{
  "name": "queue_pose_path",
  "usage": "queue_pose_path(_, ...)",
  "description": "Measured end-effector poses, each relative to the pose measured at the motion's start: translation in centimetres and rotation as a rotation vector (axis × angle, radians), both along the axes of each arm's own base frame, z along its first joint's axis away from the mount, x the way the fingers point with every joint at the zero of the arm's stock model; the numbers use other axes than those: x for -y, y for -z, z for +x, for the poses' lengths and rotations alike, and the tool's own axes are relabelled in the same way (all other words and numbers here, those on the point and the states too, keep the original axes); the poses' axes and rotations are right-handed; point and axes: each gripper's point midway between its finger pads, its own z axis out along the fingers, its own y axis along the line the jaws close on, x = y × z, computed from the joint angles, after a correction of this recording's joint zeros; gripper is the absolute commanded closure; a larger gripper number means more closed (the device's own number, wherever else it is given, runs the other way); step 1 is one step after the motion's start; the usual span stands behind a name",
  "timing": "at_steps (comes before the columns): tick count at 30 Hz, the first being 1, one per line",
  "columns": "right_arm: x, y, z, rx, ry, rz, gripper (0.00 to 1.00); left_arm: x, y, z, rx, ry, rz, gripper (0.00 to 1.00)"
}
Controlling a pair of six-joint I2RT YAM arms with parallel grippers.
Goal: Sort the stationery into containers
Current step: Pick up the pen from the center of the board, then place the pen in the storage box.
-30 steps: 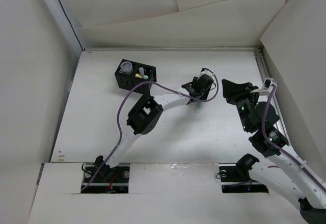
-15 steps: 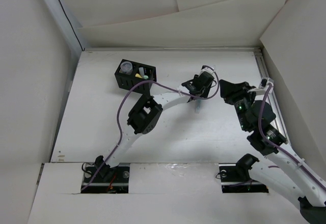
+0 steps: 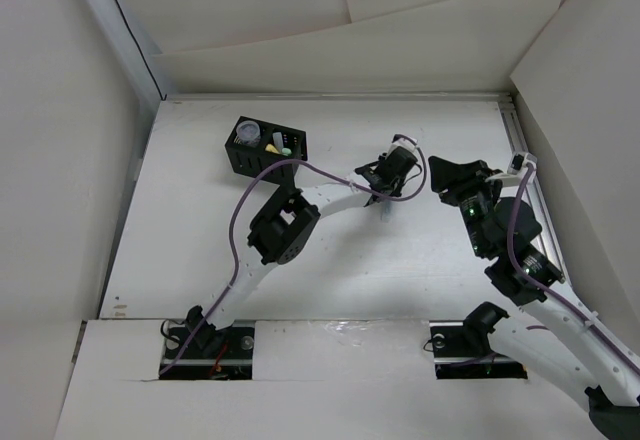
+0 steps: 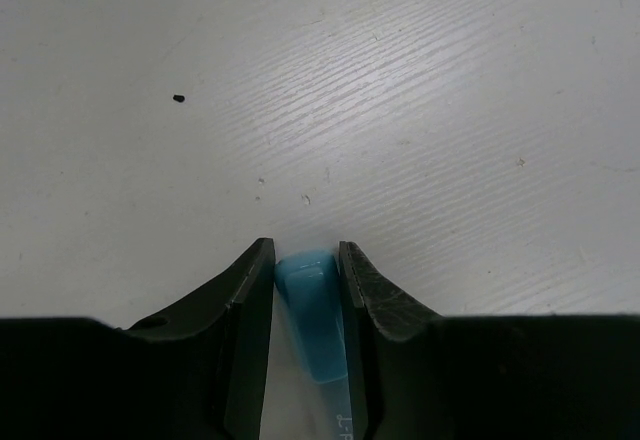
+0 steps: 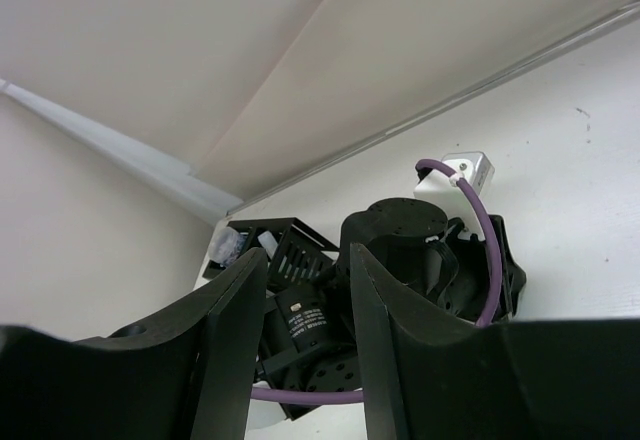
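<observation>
Left fingers (image 4: 250,345) now tight on the light blue stick (image 4: 312,312); right fingers (image 5: 232,352) a little wider, empty.

Jaws apart — black organizer box (image 5: 288,247) beyond

Organizer box (image 3: 266,150) sits far-left on bench (image 3: 200,250), jar (image 3: 248,133) and sticks (image 3: 279,144) inside. Left claw (image 4: 305,252) is mid-bench, right of the box, loose stick (image 4: 312,310) pinched in it. Right claw (image 3: 445,175) is just right of it.

You have a light blue stick (image 4: 312,310), white grain-streaked table (image 4: 420,100), black organizer box (image 3: 262,163), yellow stick (image 3: 271,147) and pale green stick (image 3: 285,149) inside it, purple cable (image 3: 236,232) beside it.
</observation>
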Motion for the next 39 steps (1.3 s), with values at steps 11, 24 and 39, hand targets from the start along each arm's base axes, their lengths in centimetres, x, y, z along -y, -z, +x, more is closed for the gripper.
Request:
queue_pose_path(11,-0.2,0.2,0.1,-0.006,-0.008,-0.005,0.55,-1.4,-0.6,-1.4,-0.019,-0.015,-0.013,0.92)
queue_pose_path(24,-0.4,0.2,0.1,-0.005,-0.016,-0.006,0.55,-6.7,-16.6,1.0,0.173,-0.135,-0.244,0.93)
queue_pose_path(39,-0.8,0.6,0.2,-0.015,-0.03,-0.015,0.55,-33.2,-22.0,11.5,0.359,-0.705,-0.336,0.93)
